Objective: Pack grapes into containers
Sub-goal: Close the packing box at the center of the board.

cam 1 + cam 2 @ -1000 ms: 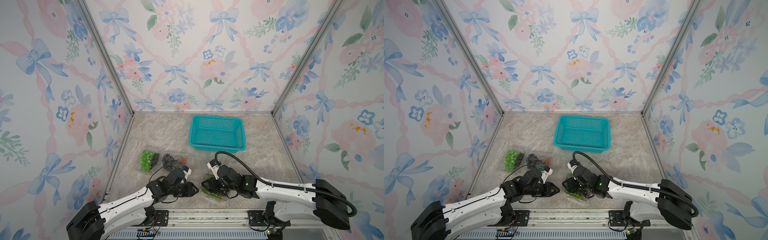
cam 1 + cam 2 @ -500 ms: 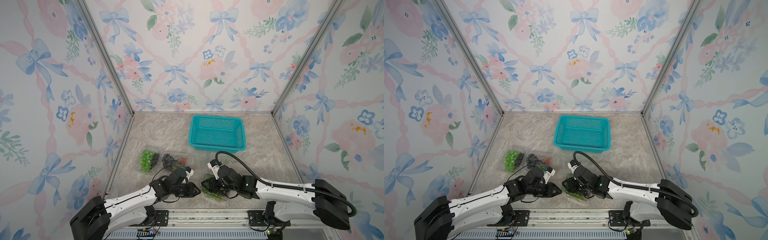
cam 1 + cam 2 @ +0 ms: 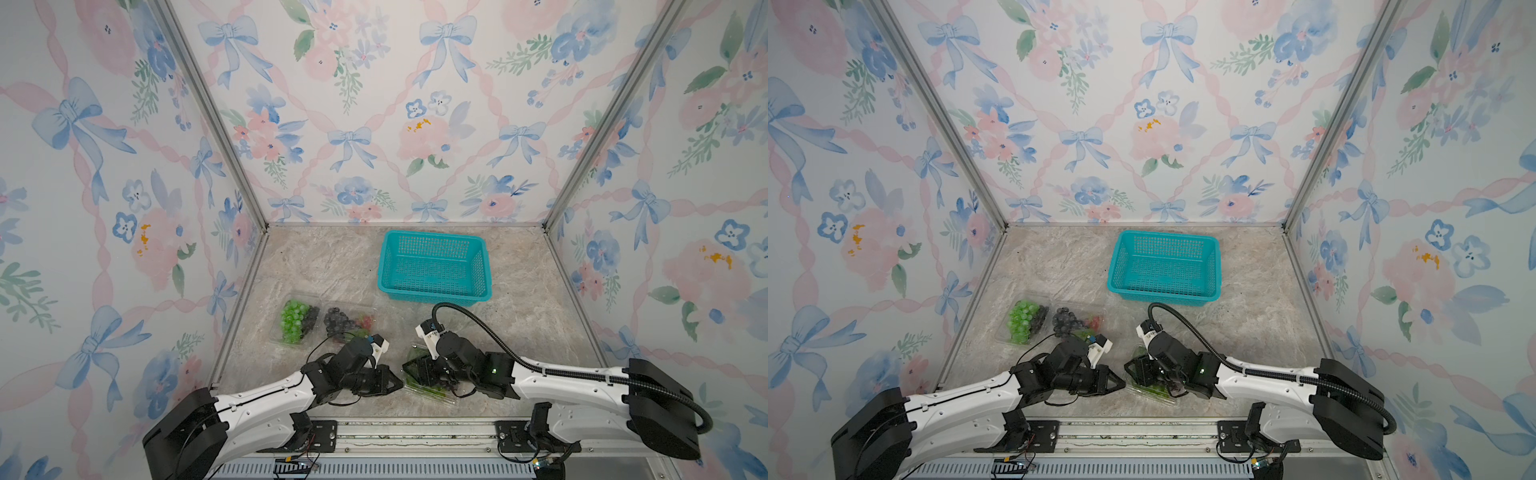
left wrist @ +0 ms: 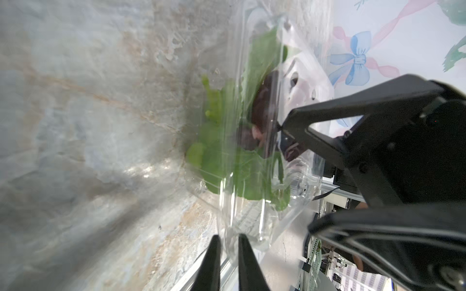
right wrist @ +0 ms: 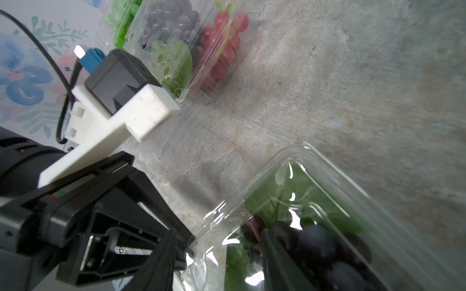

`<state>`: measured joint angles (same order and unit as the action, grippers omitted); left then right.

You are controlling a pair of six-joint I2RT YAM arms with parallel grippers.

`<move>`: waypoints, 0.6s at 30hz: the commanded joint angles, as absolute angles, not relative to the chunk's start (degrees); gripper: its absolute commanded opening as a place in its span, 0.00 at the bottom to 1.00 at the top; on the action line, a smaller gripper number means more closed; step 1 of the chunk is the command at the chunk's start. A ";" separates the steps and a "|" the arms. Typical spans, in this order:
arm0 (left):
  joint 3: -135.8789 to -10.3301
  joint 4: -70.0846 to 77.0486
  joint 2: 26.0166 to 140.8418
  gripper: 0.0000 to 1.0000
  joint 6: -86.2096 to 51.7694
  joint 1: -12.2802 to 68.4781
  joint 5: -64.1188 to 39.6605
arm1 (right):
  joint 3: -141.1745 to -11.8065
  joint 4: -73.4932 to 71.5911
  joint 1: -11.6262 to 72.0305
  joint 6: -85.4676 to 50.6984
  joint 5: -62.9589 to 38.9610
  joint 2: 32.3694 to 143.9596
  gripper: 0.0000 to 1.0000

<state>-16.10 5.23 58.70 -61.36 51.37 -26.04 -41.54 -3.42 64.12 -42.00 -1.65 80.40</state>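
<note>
left hand (image 4: pixel 228 241) pinched shut on rim of clear container (image 4: pixel 252 181), right hand (image 4: pixel 297 176) jaws apart, one finger (image 4: pixel 327 113) tip against its lid over dark grapes (image 5: pixel 315 247), green leaf (image 5: pixel 290 196) inside, container at front edge of surface (image 3: pixel 332 266), midway between side edges

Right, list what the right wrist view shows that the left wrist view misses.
Right wrist only: the far container of purple grapes and red grapes, and a white camera mount. Left wrist only: the right gripper from outside, one fingertip against clear plastic, and a blue wallpaper bow. Both: the left gripper shut on the edge of the near container, its green leaf and dark grapes, the marble tabletop.
</note>
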 commanded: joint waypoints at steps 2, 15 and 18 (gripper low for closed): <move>-14.39 7.88 60.84 0.09 -62.05 52.12 -26.01 | -38.68 1.88 64.16 -43.15 -2.26 81.92 0.53; -16.09 8.35 57.18 0.23 -63.66 51.95 -22.85 | -42.25 15.11 62.40 -40.17 0.73 69.92 0.59; -16.65 7.88 55.72 0.38 -63.83 51.75 -20.93 | -43.69 23.16 61.96 -40.01 1.84 63.72 0.65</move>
<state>-15.55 8.93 57.06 -63.79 51.88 -23.79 -41.41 11.46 62.59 -40.80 -0.45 66.72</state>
